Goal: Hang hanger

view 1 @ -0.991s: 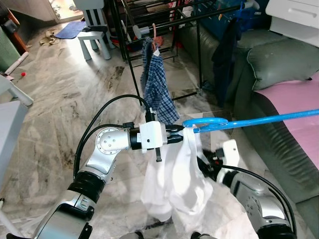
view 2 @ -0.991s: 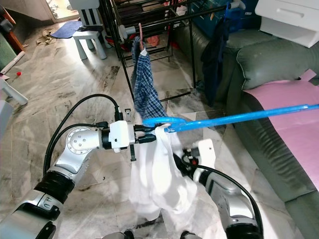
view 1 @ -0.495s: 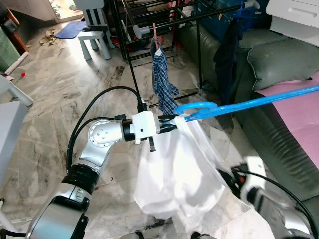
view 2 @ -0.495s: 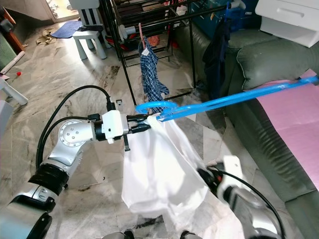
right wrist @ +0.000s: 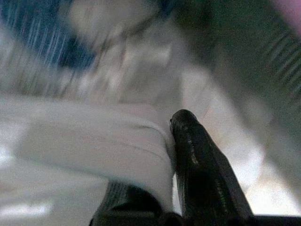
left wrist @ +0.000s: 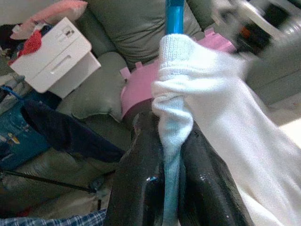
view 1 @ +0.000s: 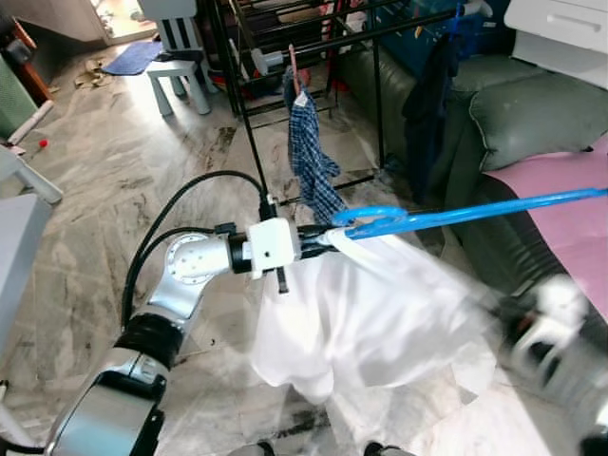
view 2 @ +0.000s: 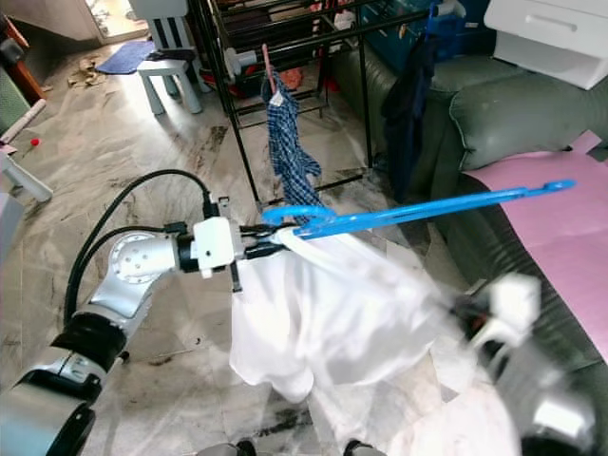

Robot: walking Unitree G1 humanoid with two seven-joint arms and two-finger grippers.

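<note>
Our left gripper [view 1: 328,239] was clamped shut on the hanger [view 1: 456,213] near its hook, with a fold of the white cloth [view 1: 370,313] pinched between its fingers [left wrist: 141,188] along with the blue bar. We take the hanger as our landmark.

Behind the hanger's far end we saw the grey sofa [view 1: 532,114], the largest thing around, with a pink sheet [view 1: 560,190] spread on its seat just under the hanger's tip. Beyond the hook end stood the black rack [view 1: 313,38], well apart from the hanger; the hanger was not on it. From that rack hung a plaid garment [view 1: 309,152], its lower edge just behind the hook, and a dark garment [view 1: 427,95] further toward the sofa. The white cloth draped down from the hanger's hook end and spread out below the bar toward our right side. The hanger itself ran nearly level from our left gripper out toward the sofa.

Our right gripper [right wrist: 174,136] was low, below the hanger's far end, badly blurred in the head views. In the right wrist view white cloth lay against a black finger [right wrist: 202,179]; we could not tell whether that gripper was open or closed.
</note>
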